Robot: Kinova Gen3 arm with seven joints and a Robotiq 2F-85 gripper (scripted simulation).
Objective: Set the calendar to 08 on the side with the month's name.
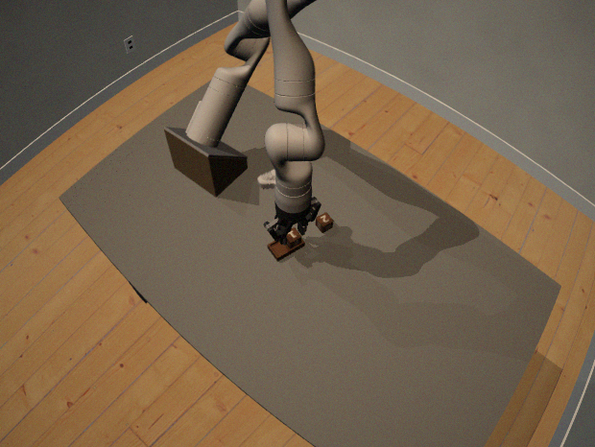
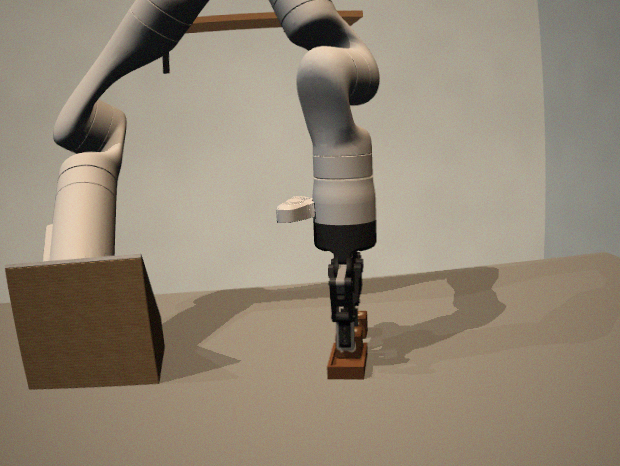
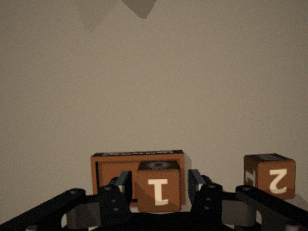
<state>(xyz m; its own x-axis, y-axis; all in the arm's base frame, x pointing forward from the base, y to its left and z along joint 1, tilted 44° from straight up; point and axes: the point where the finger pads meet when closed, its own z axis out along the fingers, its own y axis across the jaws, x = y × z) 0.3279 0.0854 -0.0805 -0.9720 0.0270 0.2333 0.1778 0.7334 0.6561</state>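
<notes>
I have the gripper (image 3: 159,191) released, fingers just clear of the cube (image 3: 158,186) in the tray (image 3: 100,171); the second cube (image 3: 269,175) waits outside on the table.

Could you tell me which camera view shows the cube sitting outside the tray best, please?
The wrist view: the loose cube fills more of the frame, with a 2 clear on its near face, right of the tray. The top view shows it small beside the pincer. In the exterior view the pincer mostly hides it.
</notes>
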